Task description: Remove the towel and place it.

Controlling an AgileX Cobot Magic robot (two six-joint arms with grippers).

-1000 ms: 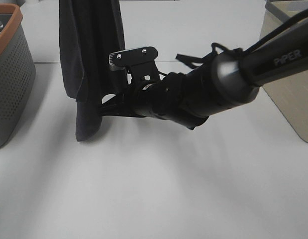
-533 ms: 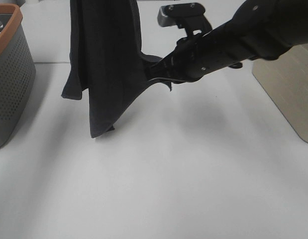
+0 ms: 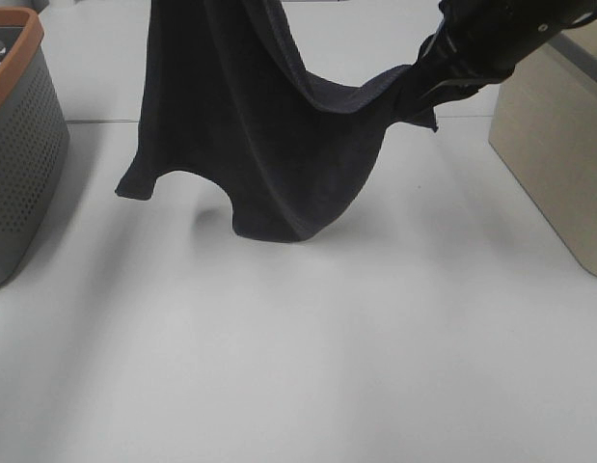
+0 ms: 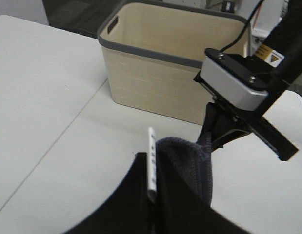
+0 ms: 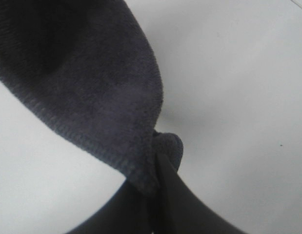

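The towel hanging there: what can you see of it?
The towel is dark charcoal-grey terry cloth, soft and fuzzy, with a stitched hem. It hangs slung like a hammock: one part runs up out of the high view, where the left gripper seems to clamp it, and the right gripper pinches a hemmed edge. Its lowest fold droops near the white table; contact is unclear.
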